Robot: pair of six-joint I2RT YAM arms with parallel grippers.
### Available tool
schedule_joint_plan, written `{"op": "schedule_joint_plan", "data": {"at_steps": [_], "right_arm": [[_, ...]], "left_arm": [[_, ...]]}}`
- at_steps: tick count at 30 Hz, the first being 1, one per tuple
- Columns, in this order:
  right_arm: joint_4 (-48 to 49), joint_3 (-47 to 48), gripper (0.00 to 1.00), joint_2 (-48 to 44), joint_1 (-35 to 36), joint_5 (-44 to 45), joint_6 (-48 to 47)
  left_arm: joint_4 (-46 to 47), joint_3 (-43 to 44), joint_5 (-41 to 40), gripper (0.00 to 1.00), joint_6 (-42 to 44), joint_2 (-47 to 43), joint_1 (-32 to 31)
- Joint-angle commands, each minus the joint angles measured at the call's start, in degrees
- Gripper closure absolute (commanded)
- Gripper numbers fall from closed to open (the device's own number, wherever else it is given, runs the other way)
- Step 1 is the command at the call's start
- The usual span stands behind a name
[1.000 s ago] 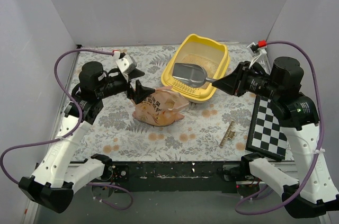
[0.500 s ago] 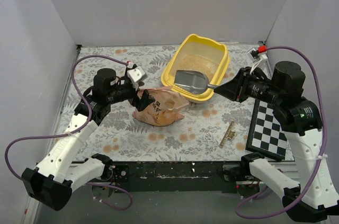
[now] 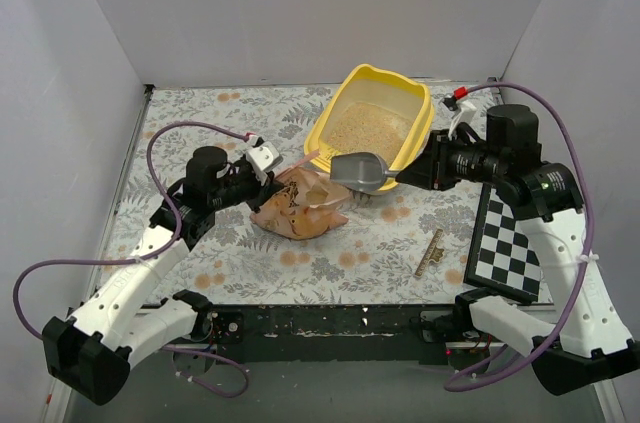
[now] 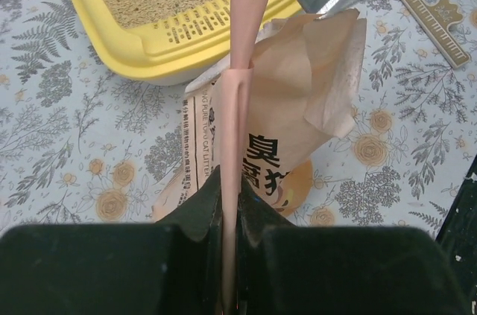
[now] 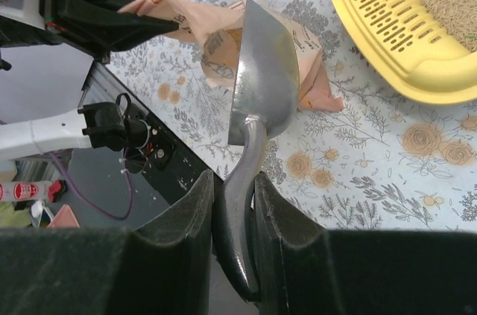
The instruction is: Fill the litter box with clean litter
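The yellow litter box (image 3: 418,121) stands at the back right of the table, with pale beige clean litter (image 3: 364,129) spread over its floor. In front of it lies the peach-pink bag (image 3: 300,208). My left gripper (image 3: 272,176) is shut on the bag's upper edge, a pink strip pinched flat between its jaws (image 4: 231,181). My right gripper (image 3: 408,175) is shut on the handle of the grey metal scoop (image 3: 360,169). The scoop's bowl (image 5: 264,69) hangs over the bag's right side, just in front of the box's slotted lip (image 5: 387,24).
A black-and-white checkerboard (image 3: 505,243) lies at the right edge of the floral cloth. A small wooden ruler-like piece (image 3: 430,251) lies beside it. White walls close in the table on three sides.
My left gripper moved down to the bag and shut on its top edge. The right arm drew the scoop forward and down from over the box, to above the bag.
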Motion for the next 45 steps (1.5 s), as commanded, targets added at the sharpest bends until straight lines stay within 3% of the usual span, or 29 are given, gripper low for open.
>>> {"op": "schedule_joint_plan", "data": {"at_steps": [1,19,25,34,45], "right_arm": [[-0.2,0.8,0.99,1.5,1.7,-1.9,-3.2],[-2.5,7.8,0.99,17.1,17.6,13.0,-4.2],[-8.3,16.5,0.99,26.5,18.4,13.0,-6.4],[-7.3,20.8,0.99,37.8,19.6,11.1,-5.7],[3.2,13.8,0.99,46.7,20.2,4.5,-4.9]], "left_arm": [[0.5,-1.0,-4.7,1.00,-1.6,-3.3,-0.2],[4.1,-2.6,-6.1,1.00,-2.8,-7.4,-0.9],[6.5,-5.2,-5.6,1.00,-3.9,-9.7,-1.2],[9.4,-7.1,-6.7,1.00,-4.4,-11.5,-1.9],[10.2,-8.1,-9.6,1.00,-3.2,-12.1,-3.4]]}}
